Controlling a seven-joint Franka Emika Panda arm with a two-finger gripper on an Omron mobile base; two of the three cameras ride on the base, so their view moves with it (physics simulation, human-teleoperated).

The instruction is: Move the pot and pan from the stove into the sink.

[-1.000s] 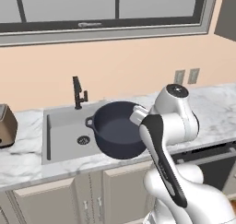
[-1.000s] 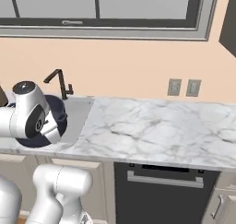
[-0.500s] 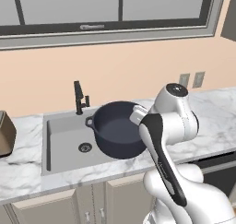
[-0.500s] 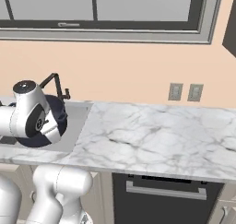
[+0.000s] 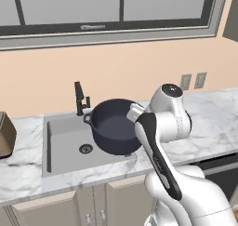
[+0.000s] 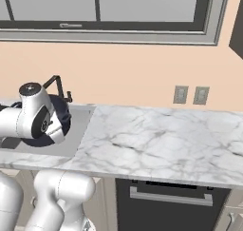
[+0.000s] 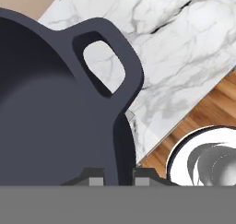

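In the left base view the pot hung over the right part of the sink, its near right rim hidden behind the white arm, one loop handle pointing left toward the faucet. The basin below showed its round drain, and the marble counter ran on to the right under two wall outlets; a brown box stood on the counter at the left edge. In the right base view the pot was mostly covered by the arm's joint, a dark sliver of it showing above the sink, with the faucet behind it and the counter stretching right above a dark oven front. In the hand view the gripper was pinched shut on the pot's wall, one fingertip inside and the other outside the rim, the pot close to the lens with its loop handle up at the top, and counter and wood floor lay beyond it
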